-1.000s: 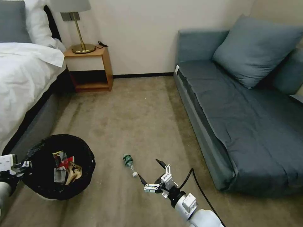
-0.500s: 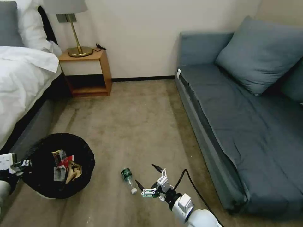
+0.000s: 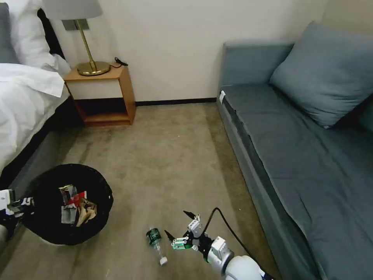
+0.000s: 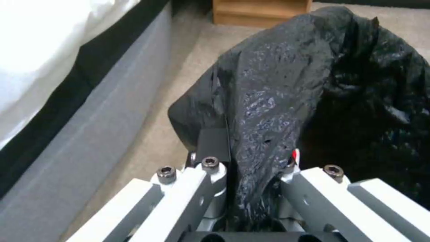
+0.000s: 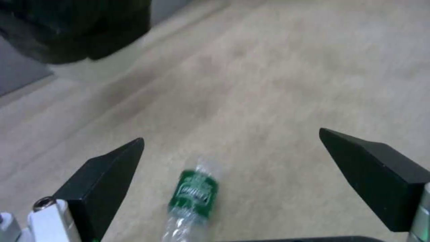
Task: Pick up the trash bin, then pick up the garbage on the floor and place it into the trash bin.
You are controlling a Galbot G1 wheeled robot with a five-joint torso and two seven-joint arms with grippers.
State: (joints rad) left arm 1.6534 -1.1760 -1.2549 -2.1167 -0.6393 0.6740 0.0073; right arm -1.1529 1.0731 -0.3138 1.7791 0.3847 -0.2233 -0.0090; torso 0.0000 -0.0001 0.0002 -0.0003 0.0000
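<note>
Fingers (image 5: 107,174) of the right gripper (image 3: 179,224) spread wide just beside the clear green-labelled plastic bottle (image 3: 155,239) lying on the carpet, while the left gripper (image 4: 251,188) clamps the black-lined round trash bin (image 3: 66,204) by its rim.

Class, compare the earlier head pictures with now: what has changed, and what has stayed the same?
The camera shifted with the robot. The right gripper, jaws open, has closed in beside the plastic bottle on the floor. The left gripper stays clamped on the trash bin; wrappers remain inside.

You're in a bedroom w/ white-sheeted bed (image 3: 23,101), wooden nightstand (image 3: 103,93), brass lamp (image 3: 87,58), blue-grey fabric sofa (image 3: 303,147), beige carpet (image 3: 167,155).
</note>
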